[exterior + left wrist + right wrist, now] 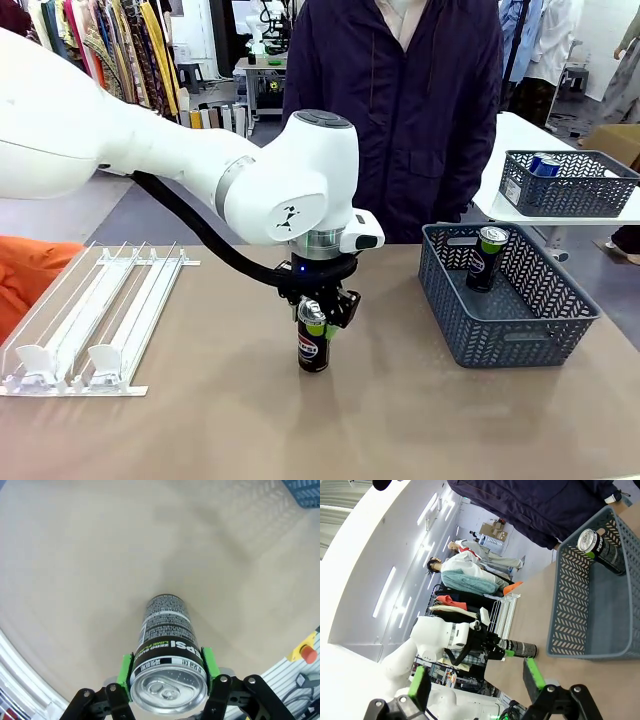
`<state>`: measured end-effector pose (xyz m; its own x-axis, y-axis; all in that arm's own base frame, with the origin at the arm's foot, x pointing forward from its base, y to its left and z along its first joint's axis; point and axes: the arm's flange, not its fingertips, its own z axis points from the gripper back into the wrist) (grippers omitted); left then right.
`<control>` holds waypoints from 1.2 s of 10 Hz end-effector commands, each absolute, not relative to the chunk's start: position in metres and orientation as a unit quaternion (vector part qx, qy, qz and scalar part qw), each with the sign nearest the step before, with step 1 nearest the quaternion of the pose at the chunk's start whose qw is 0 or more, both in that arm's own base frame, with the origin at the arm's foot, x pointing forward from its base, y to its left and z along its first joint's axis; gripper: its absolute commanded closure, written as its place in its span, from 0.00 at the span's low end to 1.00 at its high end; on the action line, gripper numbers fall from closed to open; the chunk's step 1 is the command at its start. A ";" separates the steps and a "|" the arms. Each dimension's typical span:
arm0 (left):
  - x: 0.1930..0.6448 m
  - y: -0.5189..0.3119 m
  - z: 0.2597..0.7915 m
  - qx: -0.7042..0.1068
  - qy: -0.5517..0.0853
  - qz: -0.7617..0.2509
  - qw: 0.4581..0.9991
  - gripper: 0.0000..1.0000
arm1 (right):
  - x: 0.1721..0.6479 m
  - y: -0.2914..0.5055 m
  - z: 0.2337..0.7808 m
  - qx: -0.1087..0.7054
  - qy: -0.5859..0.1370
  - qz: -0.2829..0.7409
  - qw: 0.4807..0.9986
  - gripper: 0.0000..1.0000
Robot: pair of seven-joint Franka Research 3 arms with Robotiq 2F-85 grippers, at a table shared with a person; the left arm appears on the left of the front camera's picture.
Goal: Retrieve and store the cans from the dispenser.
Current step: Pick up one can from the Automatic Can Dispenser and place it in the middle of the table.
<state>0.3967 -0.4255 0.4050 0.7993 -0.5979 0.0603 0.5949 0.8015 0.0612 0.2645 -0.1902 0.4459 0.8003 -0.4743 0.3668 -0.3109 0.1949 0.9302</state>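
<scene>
On the table's near middle, in the front view, we saw the left gripper (314,318) pointing straight down over a black can (313,342) that stood upright on the tan table (400,420). Its fingers sat at either side of the can's top, and we could not tell from there whether they pressed it. To the left lay the white dispenser (95,320), its rails running from near to far with small stops at the near end, and no can lay in its lanes. To the right stood a dark grey basket (505,300) with a second black can (487,258) upright inside, against its far wall. Behind it, on a white side table, a further basket (565,185) held blue cans (545,164). A person in a dark jacket (400,100) stood at the far side

From the left wrist view, we saw the green pads (125,672) lying against both sides of the can just under its silver top, so the fingers were clamped on it, or very nearly

From the right wrist view, we saw the right gripper (476,680) with its fingers well apart and nothing between them, and beyond them the basket and the left arm at the can
</scene>
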 end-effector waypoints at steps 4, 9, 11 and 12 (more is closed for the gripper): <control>0.378 -0.393 0.465 -0.038 -0.069 -0.292 0.953 0.00 | 0.268 -0.190 0.451 0.637 -0.321 -0.060 0.698 0.00; 0.336 -0.161 0.580 -0.189 -0.084 -0.183 0.961 0.00 | 0.268 -0.190 0.451 0.637 -0.321 -0.060 0.698 0.00; 0.327 -0.051 0.573 -0.403 -0.110 -0.156 0.895 0.00 | 0.268 -0.190 0.451 0.637 -0.321 -0.060 0.698 0.00; 0.324 -0.001 0.552 -0.473 -0.136 -0.082 0.867 0.00 | 0.268 -0.190 0.451 0.637 -0.321 -0.060 0.698 0.00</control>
<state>0.3180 -0.0276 0.5752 0.9319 -0.1677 0.3215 0.3476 0.6660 -0.6600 0.2643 -0.1905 0.4459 0.7999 -0.4752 0.3665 -0.3106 0.1946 0.9304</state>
